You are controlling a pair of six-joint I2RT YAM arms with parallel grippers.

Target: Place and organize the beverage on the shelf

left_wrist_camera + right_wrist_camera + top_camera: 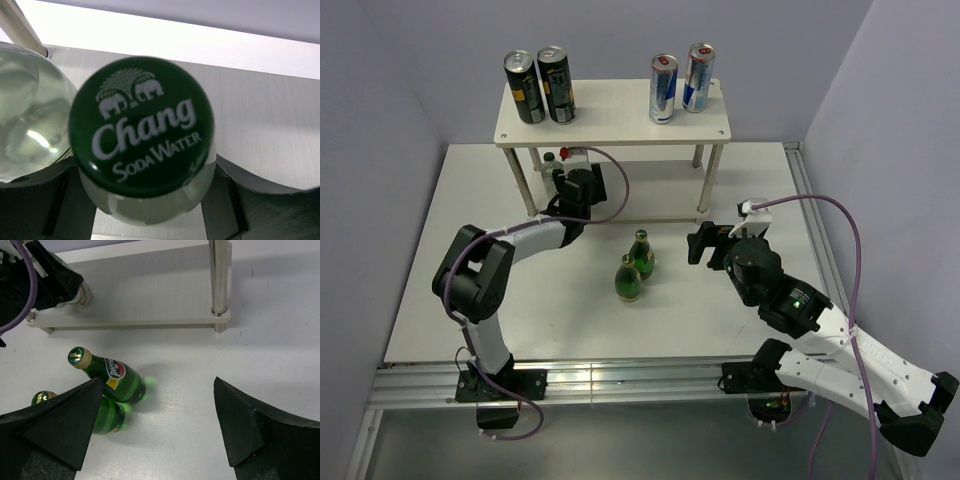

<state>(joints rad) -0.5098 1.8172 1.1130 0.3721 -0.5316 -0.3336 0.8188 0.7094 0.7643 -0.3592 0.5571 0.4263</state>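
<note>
My left gripper [568, 172] is reached in under the top board of the shelf [610, 118], over the left part of the lower tier. On the left wrist camera a clear soda water bottle [142, 125] with a green Chang cap fills the view between the dark fingers [60, 200], which sit against its body on both sides, so I read the jaws as pinched on it. Just to its left is a second clear bottle [25, 120], close to or touching it; I cannot tell which. A slim shelf leg [20, 25] shows behind that one.

My right gripper [158, 381] hangs over the table [570, 320] in front of the shelf's right half, with its fingers spread wide and nothing between them. In its wrist view, two green bottles [641, 252] [629, 279] with gold caps stand beyond the left fingertip. From above they stand upright on the table just beside each other, between the two arms and in front of the shelf.

On the top board, two dark cans [525, 88] [557, 85] stand side by side at the left end, and two silver-and-blue cans [663, 88] [699, 77] stand together towards the right end
</note>
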